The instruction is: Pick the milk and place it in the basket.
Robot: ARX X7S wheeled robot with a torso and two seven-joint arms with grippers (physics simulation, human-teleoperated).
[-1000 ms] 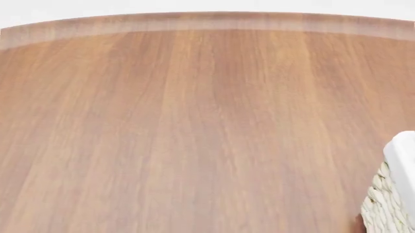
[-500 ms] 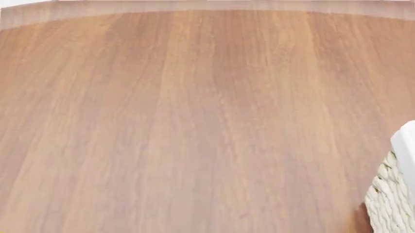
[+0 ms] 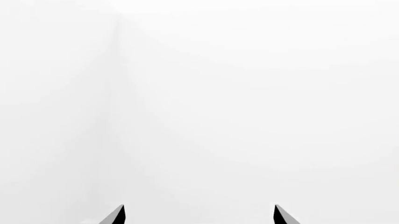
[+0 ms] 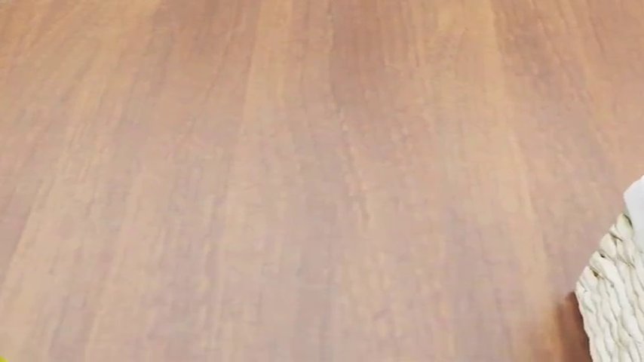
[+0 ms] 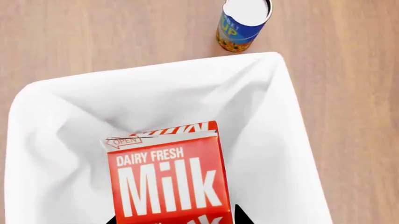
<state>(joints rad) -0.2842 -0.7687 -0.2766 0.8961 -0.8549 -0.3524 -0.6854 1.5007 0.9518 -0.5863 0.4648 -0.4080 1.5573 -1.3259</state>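
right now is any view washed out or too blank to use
Left wrist view: nearly all white, only the left claw tips show. Head view: evenly lit bare table, basket cropped at the edge. Right wrist view: crisp, milk lettering legible, soft shadows in the liner.

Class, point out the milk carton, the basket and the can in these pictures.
milk carton [image 5: 167, 186], right wrist view, red front panel with lettering.
basket [image 5: 274, 140], right wrist view, white liner wall.
can [image 5: 244, 23], right wrist view, blue side below the white lid.

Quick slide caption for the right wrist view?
Milk carton between the right gripper's fingers, over the basket's white liner; a can stands on the table beyond.
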